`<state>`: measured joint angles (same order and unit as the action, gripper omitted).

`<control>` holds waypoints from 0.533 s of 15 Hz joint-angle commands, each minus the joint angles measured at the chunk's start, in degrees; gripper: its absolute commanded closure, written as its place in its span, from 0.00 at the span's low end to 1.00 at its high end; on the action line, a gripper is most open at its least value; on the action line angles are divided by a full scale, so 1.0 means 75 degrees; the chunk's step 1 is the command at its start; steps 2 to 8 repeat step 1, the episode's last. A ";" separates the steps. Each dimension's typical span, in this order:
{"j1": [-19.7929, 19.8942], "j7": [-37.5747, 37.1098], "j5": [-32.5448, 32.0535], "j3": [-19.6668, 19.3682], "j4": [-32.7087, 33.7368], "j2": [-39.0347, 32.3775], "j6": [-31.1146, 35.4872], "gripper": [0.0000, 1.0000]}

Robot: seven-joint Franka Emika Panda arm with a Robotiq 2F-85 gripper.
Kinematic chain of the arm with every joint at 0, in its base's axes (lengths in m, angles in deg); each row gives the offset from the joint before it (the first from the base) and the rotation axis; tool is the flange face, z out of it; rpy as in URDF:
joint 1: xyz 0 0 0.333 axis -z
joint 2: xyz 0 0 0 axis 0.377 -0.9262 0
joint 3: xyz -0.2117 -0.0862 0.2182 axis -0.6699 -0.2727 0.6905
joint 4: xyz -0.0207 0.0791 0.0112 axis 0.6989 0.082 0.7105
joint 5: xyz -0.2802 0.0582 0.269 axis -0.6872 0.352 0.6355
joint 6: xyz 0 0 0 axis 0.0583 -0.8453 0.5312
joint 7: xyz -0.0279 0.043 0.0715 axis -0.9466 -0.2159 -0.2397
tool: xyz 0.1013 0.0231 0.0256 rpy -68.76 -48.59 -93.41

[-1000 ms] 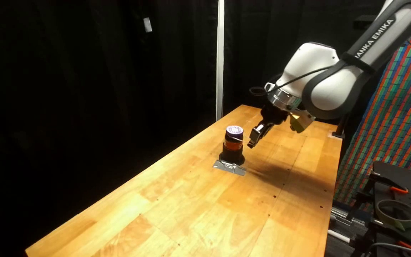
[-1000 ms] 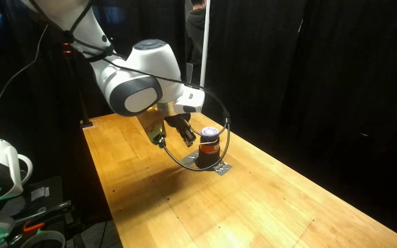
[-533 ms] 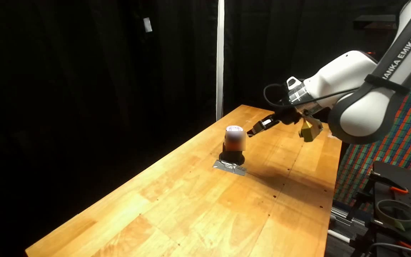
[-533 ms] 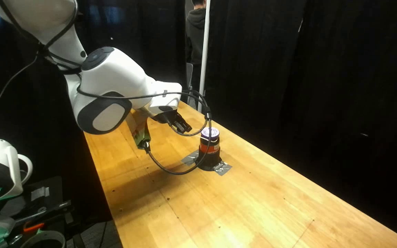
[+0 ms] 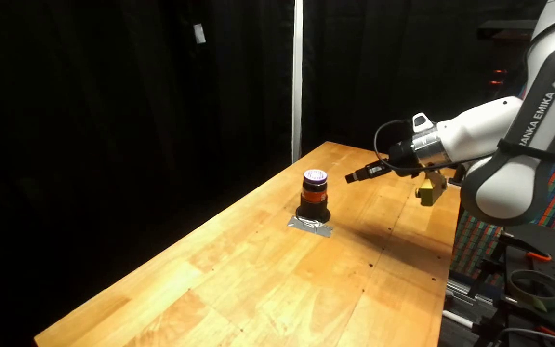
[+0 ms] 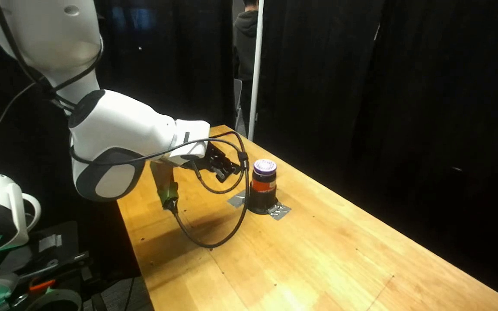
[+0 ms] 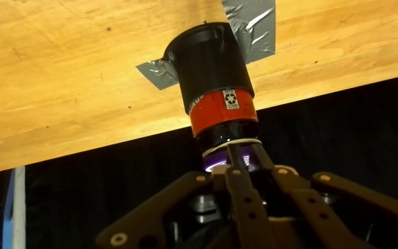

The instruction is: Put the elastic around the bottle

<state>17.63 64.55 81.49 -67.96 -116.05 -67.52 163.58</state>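
The bottle [image 5: 314, 196] stands upright in a black holder, with an orange-red label and purple lid. It also shows in an exterior view [image 6: 263, 185] and the wrist view [image 7: 225, 110]. The pale elastic [image 7: 244, 140] lies around the bottle's neck just below the lid in the wrist view; its far side is hidden. My gripper [image 7: 244, 148] is open with a gap between its fingers. In both exterior views the gripper [image 5: 351, 178] [image 6: 228, 173] is beside the bottle, apart from it, about lid height, tilted down.
Grey tape [image 5: 310, 226] fixes the black holder [image 7: 212, 65] to the wooden table [image 5: 258, 289]. A black cable loop [image 6: 214, 245] hangs from the arm close to the bottle. A cart with a tape roll [image 5: 535, 289] stands beside the table. A white pole [image 6: 256, 77] stands behind.
The gripper has pulled back from the bottle, flattened its tilt and closed slightly. The elastic, earlier stretched from the bottle to the fingertips, is let go and sits around the neck.
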 commanded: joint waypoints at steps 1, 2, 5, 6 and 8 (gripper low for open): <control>-0.0182 -0.0118 -0.0074 -0.0208 -0.0013 0.0034 -0.0032 0.78; -0.0182 -0.0118 -0.0074 -0.0208 -0.0013 0.0034 -0.0032 0.78; -0.0182 -0.0118 -0.0074 -0.0208 -0.0013 0.0034 -0.0032 0.78; -0.0182 -0.0118 -0.0074 -0.0208 -0.0013 0.0034 -0.0032 0.78; -0.0182 -0.0118 -0.0074 -0.0208 -0.0013 0.0034 -0.0032 0.78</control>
